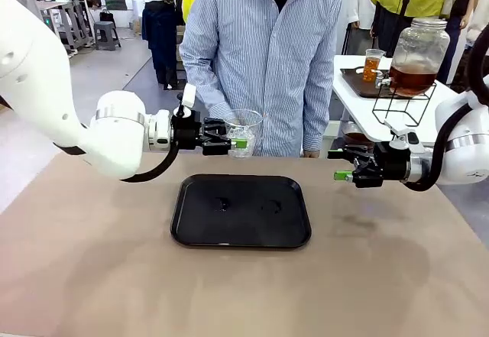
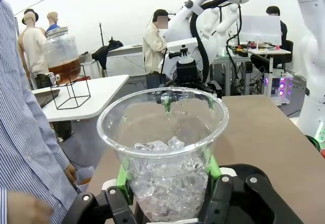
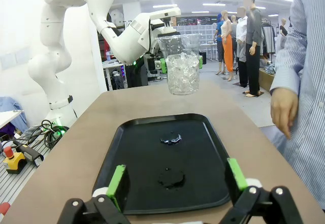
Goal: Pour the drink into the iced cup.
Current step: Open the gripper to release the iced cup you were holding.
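Note:
My left gripper (image 1: 241, 143) is shut on a clear plastic cup of ice cubes (image 1: 244, 129) and holds it upright above the far edge of the black tray (image 1: 191, 222). In the left wrist view the green pads (image 2: 122, 177) press both sides of the iced cup (image 2: 165, 153). The amber-brown drink (image 1: 411, 79) fills the bottom of a glass dispenser jar on the white side table. My right gripper (image 1: 344, 175) hangs open and empty, right of the tray. In the right wrist view its fingers (image 3: 117, 181) stand wide apart over the tray's near edge (image 3: 152, 203).
A person in a striped shirt stands at the far side, one hand (image 3: 282, 113) hanging near the table edge. A small cup of amber liquid (image 1: 372, 63) sits on a dark tray by the jar. Two wet spots (image 3: 171, 177) mark the black tray.

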Robot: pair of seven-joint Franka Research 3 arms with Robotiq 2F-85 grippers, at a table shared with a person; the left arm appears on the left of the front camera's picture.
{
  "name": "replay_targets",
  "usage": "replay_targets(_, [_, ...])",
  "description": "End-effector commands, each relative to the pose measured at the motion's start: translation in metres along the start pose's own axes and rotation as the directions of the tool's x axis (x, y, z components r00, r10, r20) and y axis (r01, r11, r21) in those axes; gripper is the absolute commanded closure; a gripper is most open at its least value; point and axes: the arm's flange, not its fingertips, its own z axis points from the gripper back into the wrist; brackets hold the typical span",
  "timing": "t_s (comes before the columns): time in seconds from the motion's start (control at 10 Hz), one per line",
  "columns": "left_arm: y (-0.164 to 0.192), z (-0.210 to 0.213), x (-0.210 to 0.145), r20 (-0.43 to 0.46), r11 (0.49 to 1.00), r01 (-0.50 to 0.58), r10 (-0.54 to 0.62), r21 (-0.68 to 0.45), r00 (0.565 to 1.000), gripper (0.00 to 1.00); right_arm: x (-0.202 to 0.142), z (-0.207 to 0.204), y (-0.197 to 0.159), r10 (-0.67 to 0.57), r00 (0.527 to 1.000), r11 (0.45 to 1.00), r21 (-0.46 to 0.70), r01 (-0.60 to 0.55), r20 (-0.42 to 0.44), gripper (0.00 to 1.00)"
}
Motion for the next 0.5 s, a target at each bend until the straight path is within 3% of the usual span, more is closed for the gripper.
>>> replay_targets(0.0, [-0.0011, -0.0008, 0.0035, 0.005, 1.0, 0.009, -0.009, -0.002, 1.0, 0.33, 0.0028, -0.0007, -0.0005, -0.002, 1.0, 1.0, 0.001, 0.002, -0.001, 0.0])
replay_targets(0.4, [-0.0011, -0.0008, 0.0035, 0.005, 1.0, 0.009, -0.009, -0.002, 1.0, 0.33, 0.0028, -0.0007, -0.0005, -0.002, 1.0, 1.0, 0.001, 0.002, -0.001, 0.0])
